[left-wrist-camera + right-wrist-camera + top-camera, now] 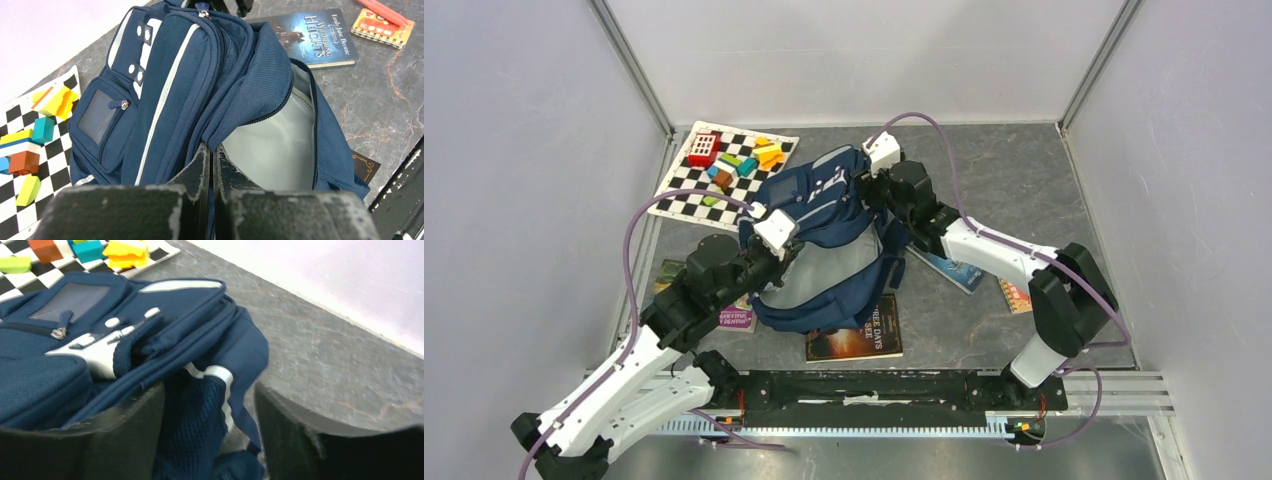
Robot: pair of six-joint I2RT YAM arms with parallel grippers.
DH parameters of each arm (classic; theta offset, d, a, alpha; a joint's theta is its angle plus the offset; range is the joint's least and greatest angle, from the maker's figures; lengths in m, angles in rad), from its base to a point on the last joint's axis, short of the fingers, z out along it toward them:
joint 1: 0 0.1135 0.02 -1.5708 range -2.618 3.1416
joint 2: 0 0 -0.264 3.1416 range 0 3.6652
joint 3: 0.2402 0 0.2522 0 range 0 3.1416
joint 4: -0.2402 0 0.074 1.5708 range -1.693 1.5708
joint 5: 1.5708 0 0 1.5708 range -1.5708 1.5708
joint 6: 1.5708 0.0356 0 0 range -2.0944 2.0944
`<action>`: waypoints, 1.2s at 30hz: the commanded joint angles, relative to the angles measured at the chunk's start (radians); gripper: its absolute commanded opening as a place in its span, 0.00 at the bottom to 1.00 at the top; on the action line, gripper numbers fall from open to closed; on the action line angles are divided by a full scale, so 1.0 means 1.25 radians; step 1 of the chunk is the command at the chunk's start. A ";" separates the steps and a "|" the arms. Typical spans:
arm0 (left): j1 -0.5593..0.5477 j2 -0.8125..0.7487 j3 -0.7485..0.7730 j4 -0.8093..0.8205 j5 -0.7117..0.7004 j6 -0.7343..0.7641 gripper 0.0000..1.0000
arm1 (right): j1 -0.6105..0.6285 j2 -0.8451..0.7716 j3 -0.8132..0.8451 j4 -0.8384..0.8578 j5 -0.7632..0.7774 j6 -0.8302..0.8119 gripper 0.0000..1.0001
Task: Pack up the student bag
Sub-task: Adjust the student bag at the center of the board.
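The student bag (824, 250) lies open in the middle of the scene
The left gripper (211, 152) is pinched together on its opening rim; the right gripper (209, 390) stands apart astride a far-side strap

**Two white-and-black arms, purple cabling**

Left arm (614, 385) and right arm (989, 250): white link shells, bulky black joints, a purple cable (632, 255) looped along each. White camera block (774, 230) at each wrist. Left hand (211, 154) black, finger edges scuffed pale.

You see the student bag (180, 90) in matt navy woven cloth, its lining (270, 145) smooth pale grey. The worktop (395, 95) looks like dull marbled stone, the book (312, 40) cover glossy, the blocks (37, 131) smooth plastic.
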 commanded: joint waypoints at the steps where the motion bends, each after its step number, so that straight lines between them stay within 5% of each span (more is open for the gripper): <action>1: -0.002 0.009 -0.007 0.136 -0.041 -0.035 0.02 | 0.019 -0.106 -0.022 -0.041 0.028 -0.059 0.86; 3: -0.002 0.015 -0.014 0.135 -0.052 -0.042 0.02 | 0.008 -0.160 -0.067 -0.082 0.084 -0.074 0.98; 6: -0.002 0.024 -0.014 0.126 -0.077 -0.052 0.02 | -0.047 -0.241 -0.140 -0.157 0.114 -0.058 0.98; 12: -0.002 0.028 -0.018 0.116 -0.121 -0.059 0.02 | -0.262 -0.330 -0.255 -0.271 -0.024 -0.016 0.98; 19: -0.002 0.052 -0.019 0.115 -0.122 -0.072 0.02 | -0.466 -0.260 -0.289 -0.344 -0.219 -0.022 0.98; 36: -0.002 0.175 0.028 0.116 -0.101 -0.108 0.02 | -0.485 -0.110 -0.336 -0.277 -0.286 -0.059 0.98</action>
